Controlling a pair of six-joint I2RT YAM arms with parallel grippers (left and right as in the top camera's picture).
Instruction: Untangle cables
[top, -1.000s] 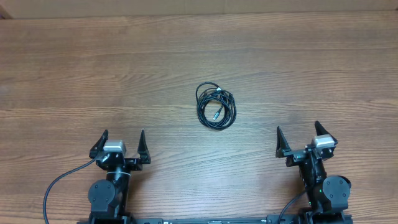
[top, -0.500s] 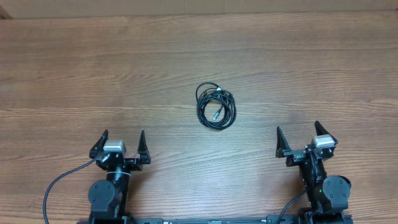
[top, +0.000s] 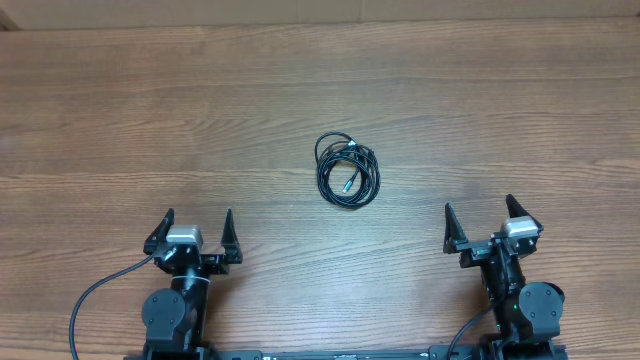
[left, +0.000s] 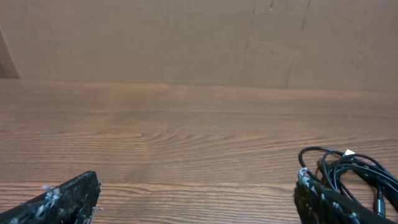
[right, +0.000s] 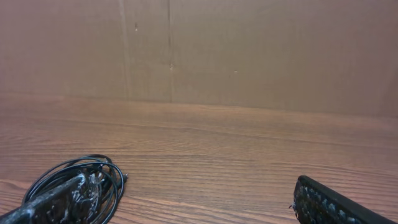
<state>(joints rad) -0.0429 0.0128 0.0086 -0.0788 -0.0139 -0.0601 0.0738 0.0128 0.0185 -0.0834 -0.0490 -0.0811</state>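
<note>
Overhead, cables (top: 347, 171) lie beyond left hand (top: 198, 218), right hand (top: 479, 206).

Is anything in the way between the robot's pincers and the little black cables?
No, nothing visible. Only wooden table lies between the cables and the open left pincer, and the same for the open right pincer.

left gripper (top: 194, 230): jaws wide apart, holding nothing | right gripper (top: 484, 223): jaws wide apart, holding nothing

Lab bench: wood table (top: 150, 100), cardboard wall (left: 155, 37)
</note>
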